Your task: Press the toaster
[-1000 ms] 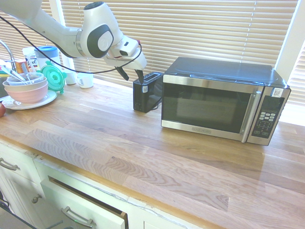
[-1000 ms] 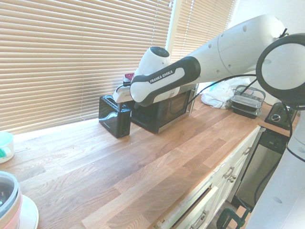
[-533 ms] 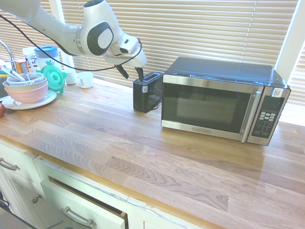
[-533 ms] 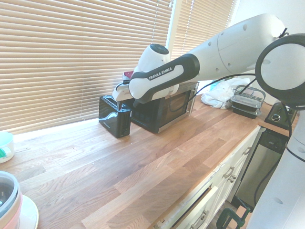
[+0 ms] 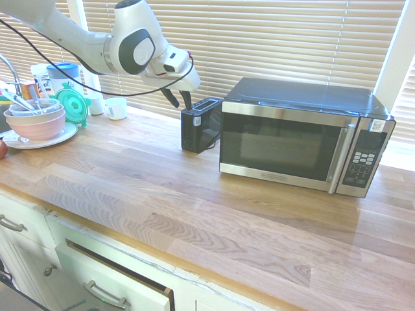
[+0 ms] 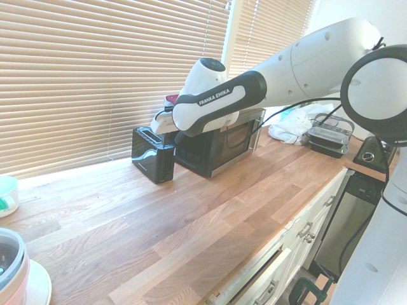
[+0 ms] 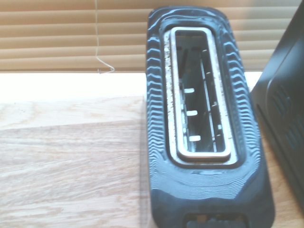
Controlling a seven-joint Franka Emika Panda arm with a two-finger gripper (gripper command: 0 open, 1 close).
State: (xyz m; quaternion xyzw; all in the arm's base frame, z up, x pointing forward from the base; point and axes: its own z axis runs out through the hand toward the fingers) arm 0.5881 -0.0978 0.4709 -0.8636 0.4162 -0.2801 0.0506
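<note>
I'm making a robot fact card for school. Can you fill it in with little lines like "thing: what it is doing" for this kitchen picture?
place: wooden kitchen counter in front of window blinds
toaster: small, black, upright, slot empty, close beside the microwave
microwave: big, steel and black, door shut
gripper: hovering just above the toaster, tilted downward, fingers partly apart, holding nothing
pressing done: not yet, gripper is above the toaster and not touching it
other things: bowls on a plate and a white cup farther along the counter
</note>
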